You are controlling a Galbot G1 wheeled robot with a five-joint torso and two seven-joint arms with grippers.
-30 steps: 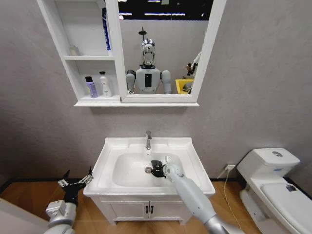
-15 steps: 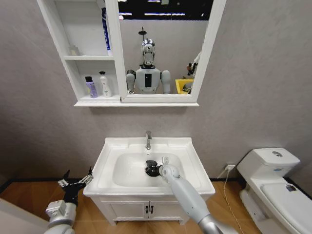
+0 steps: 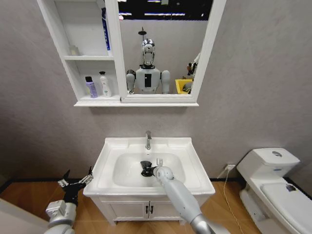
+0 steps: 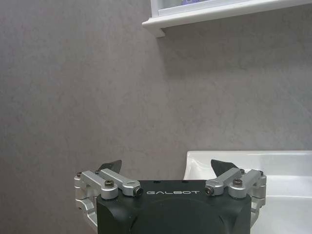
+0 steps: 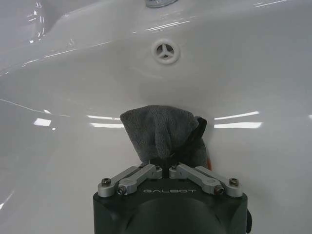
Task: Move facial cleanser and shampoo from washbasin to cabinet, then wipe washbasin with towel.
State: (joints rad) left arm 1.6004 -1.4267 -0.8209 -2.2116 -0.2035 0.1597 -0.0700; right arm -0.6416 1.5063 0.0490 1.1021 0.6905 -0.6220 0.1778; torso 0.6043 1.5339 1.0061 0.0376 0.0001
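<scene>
Pincer work is all on the right: the right pincer is pinching the towel, its two metal fingers pressed together on the dark bunched cloth, which rests against the white inner wall of the washbasin. In the head view this sits at the lower centre of the frame, the towel lying in the bowl below the chrome tap, with the right arm reaching up into the bowl from the bottom edge. In the right wrist view, the round overflow hole shows in the basin wall beyond the cloth. At the lower left of the head view the left pincer hangs spread and holding nothing, just beside the washbasin's outer edge. At the upper left, the cabinet holds a purple bottle and a white bottle side by side on its lowest shelf.
</scene>
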